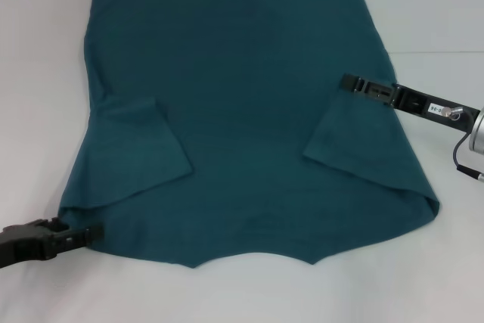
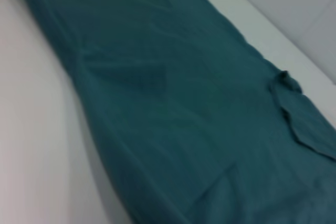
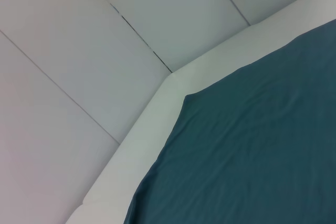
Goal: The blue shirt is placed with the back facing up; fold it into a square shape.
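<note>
The blue shirt [image 1: 249, 111] lies flat on the white bench [image 1: 38, 73], both sleeves tucked inward to narrow it. The left hand [image 1: 89, 234] is open at the near corner, the right hand [image 1: 349, 83] is open over the side edge, apparently to lift a fold.

A small white label [image 1: 437, 109] on the right arm (print too tiny) cannot be read.

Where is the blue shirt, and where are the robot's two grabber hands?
blue shirt [image 1: 249, 111], head view, middle of its plain back.
left gripper [image 1: 89, 234], head view, fingertips at the shirt's near left corner.
right gripper [image 1: 349, 83], head view, fingertips at the right folded sleeve.
</note>
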Controlling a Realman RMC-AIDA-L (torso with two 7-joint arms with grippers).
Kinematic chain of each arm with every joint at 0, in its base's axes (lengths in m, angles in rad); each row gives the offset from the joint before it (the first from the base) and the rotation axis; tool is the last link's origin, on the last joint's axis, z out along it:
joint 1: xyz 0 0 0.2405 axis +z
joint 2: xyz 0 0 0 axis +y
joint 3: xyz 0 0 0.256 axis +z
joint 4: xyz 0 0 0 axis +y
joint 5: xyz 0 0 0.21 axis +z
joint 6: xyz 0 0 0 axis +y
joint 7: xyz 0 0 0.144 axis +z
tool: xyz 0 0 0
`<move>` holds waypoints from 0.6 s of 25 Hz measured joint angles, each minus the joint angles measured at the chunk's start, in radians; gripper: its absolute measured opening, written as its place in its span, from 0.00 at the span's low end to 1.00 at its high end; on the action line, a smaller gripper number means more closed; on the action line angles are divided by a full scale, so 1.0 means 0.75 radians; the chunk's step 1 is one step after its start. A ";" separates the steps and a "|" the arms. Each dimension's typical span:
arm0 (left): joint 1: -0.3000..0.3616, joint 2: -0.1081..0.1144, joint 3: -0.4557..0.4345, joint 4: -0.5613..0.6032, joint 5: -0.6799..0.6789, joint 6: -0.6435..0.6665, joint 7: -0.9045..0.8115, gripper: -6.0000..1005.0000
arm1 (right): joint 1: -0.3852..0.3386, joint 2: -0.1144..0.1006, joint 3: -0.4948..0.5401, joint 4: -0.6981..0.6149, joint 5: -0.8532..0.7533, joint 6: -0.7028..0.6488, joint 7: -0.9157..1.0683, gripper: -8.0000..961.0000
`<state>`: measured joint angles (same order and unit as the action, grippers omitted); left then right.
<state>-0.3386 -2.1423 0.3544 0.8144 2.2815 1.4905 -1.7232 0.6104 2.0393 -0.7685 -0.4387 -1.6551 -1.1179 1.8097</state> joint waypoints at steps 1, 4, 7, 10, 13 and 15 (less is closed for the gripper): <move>0.000 0.000 0.000 0.000 0.000 0.000 0.000 0.94 | 0.000 -0.001 0.000 0.000 0.000 0.000 0.001 0.99; -0.007 0.002 0.003 0.012 0.000 0.036 0.000 0.95 | 0.000 -0.002 0.000 0.000 0.000 -0.001 0.002 0.99; -0.012 0.005 0.002 0.014 0.014 0.035 0.000 0.95 | -0.001 -0.002 0.000 0.000 0.000 -0.001 0.004 0.99; -0.017 0.006 0.002 0.015 0.041 0.018 0.000 0.95 | -0.002 -0.004 0.000 0.000 0.000 -0.002 0.010 0.99; -0.022 0.006 0.001 0.015 0.048 -0.008 -0.001 0.95 | -0.002 -0.005 0.001 0.000 0.000 -0.003 0.013 0.99; -0.027 0.007 0.001 0.015 0.049 -0.027 -0.001 0.95 | -0.002 -0.005 0.002 0.000 0.001 -0.004 0.014 0.99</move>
<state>-0.3591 -2.1369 0.3549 0.8253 2.3182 1.4706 -1.7238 0.6089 2.0356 -0.7672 -0.4387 -1.6542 -1.1205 1.8201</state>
